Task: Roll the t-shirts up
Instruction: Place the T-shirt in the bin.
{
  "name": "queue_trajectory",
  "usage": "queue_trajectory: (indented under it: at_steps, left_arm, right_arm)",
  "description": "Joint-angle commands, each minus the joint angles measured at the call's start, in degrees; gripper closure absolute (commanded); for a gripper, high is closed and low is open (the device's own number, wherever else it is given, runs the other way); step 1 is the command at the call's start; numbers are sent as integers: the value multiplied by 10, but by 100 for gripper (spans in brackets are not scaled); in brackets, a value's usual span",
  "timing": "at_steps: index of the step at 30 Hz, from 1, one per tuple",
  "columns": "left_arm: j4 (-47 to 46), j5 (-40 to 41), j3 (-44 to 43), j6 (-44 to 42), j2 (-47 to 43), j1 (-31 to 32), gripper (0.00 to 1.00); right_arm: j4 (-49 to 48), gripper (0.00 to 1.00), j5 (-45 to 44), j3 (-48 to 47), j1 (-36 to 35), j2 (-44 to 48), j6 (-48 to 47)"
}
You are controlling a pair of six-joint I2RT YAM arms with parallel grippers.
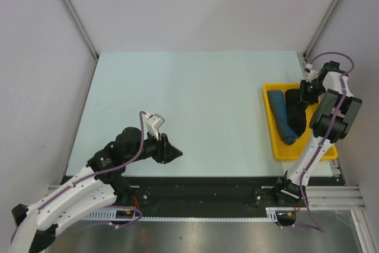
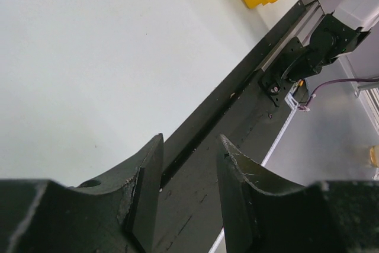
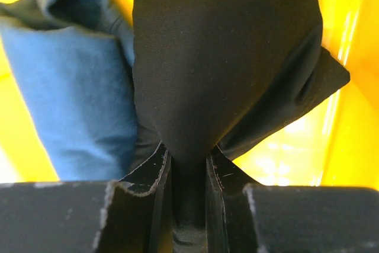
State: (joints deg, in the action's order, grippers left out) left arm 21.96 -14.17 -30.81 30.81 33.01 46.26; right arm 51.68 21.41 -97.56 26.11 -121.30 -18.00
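My right claw [image 3: 188,164] pinches the black t-shirt [image 3: 225,69].
It is beside the blue t-shirt [image 3: 77,99] in the yellow tray [image 3: 349,146]; my left claw [image 2: 189,143] gapes.

Light was bright and even, seemingly from overhead. In the top view the tabletop [image 1: 195,111] read pale and flat, with faint, soft-edged shadows; the steel strip [image 1: 195,238] at the bottom carried a dull sheen. In the right wrist view the tray [image 3: 349,146] walls flared to yellow-white glare, while the black tee [image 3: 225,57] lost most fold detail. The right pincer [image 3: 185,157] and left pincer [image 2: 189,146] sat close to their lenses, dark and slightly soft.
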Motion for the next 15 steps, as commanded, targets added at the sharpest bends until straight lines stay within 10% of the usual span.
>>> queue_trajectory:
  at_steps: [1, 15]
  left_arm:
    - [-13, -2, -4, -12, 1, -6, 55]
    - [-9, 10, -5, -11, 7, -9, 55]
  right_arm:
    - [-57, 100, -90, -20, -21, 1, -20]
    - [-71, 100, -166, -41, -44, -18, -62]
